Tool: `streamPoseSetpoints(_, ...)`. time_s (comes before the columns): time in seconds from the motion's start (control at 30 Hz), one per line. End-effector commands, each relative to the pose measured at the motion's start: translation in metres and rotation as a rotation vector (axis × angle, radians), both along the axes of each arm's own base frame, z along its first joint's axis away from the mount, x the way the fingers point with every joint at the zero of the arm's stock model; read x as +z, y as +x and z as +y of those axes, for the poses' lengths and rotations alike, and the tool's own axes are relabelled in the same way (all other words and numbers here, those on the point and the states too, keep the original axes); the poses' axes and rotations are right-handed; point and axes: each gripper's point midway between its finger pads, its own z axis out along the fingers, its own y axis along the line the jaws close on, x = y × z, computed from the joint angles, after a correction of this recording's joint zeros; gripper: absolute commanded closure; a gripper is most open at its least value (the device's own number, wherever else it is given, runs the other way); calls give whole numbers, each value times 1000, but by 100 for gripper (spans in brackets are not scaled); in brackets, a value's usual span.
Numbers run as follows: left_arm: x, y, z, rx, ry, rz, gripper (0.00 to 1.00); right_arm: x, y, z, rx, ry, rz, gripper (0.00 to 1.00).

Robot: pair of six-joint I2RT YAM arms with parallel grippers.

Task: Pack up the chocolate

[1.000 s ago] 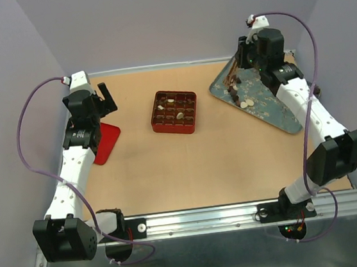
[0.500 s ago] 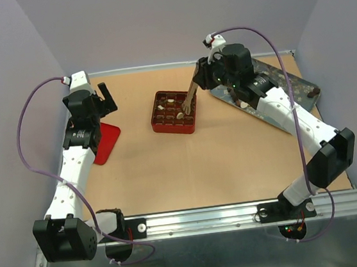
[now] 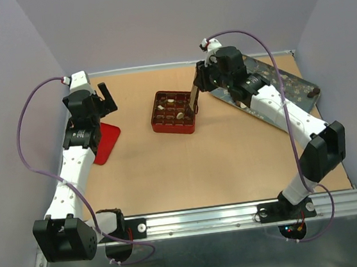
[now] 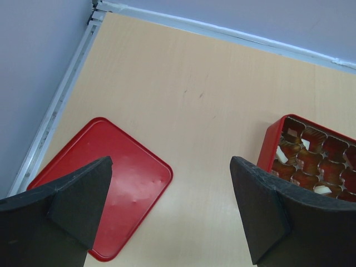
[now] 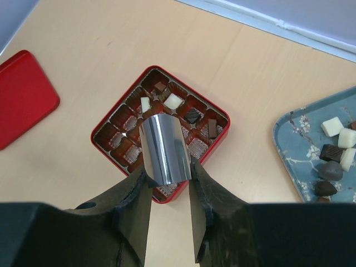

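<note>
Right hand, seen from above, is pinching the metal tongs. They hang down over the 3 o'clock edge of the red box, which is near the middle of the surface. At 2 o'clock lies the blue tray, and at 9 o'clock the left hand hangs above a red lid.

From the left wrist, the left hand is spread wide with nothing between its fingers. The lid is at 7 o'clock, and a corner of the box with some chocolate at 4 o'clock.

From the right wrist, the right hand is pressed on the tongs above the box. Chocolate sits in several cells, and more waits on the tray at 3 o'clock. The shiny blade hides the tips, so I cannot tell if they carry a piece.

I think the danger is in going down. The tips could catch a cell wall or the rim and push the light box. A piece could also land on a filled cell.
</note>
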Motion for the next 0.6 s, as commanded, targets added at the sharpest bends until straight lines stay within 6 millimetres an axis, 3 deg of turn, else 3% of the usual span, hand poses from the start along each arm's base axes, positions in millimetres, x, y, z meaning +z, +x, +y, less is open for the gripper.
streamPoseSetpoints(0.0, 16, 3, 2, 6, 0, -61, 1, 22, 3, 7, 11, 23, -54, 78)
streamPoseSetpoints(0.57, 17, 2, 4, 11, 1, -61, 1, 24, 5, 9, 12, 22, -56, 66)
